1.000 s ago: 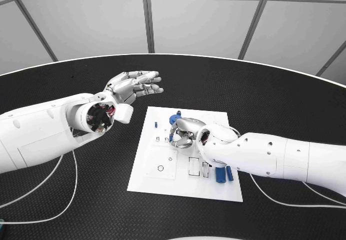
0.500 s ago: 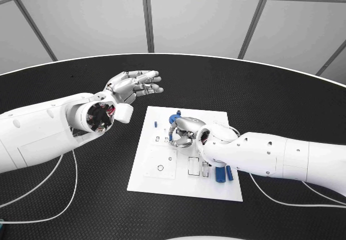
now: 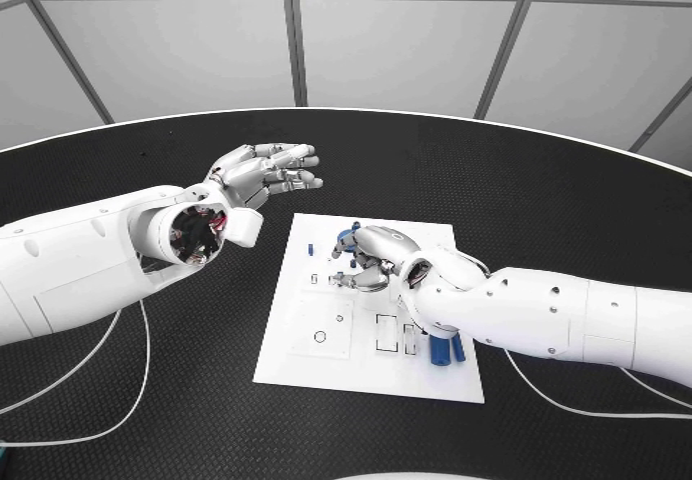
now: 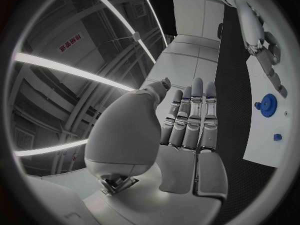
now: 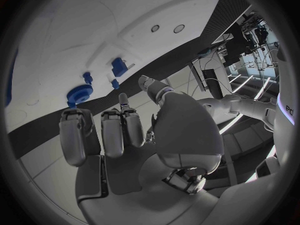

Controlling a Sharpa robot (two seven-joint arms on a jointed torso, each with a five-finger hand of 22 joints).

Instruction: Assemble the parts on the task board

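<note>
The white task board (image 3: 325, 345) lies mid-table. A blue gear (image 3: 346, 240) stands near its far edge, and two blue bars (image 3: 440, 348) lie by its near right corner. My right hand (image 3: 372, 258) hovers over the board's far half, just beside the gear, with fingers half curled and thumb apart; I see nothing in it. In the right wrist view the right hand (image 5: 125, 130) is empty, with the gear (image 5: 79, 92) and small blue pieces (image 5: 119, 66) on the board beyond it. My left hand (image 3: 267, 170) is raised off the board's far left, fingers straight; the left hand (image 4: 187, 120) holds nothing.
Black table (image 3: 548, 190) surrounds the board, with free room on all sides. White cables (image 3: 137, 400) trail across the near left and near right. Empty outlined slots (image 3: 387, 332) mark the board's near half. The left wrist view shows the gear (image 4: 269, 104) and my right hand (image 4: 259, 40).
My right hand has shifted a little toward the board's far edge, closer to the blue gear. My left hand has barely moved.
</note>
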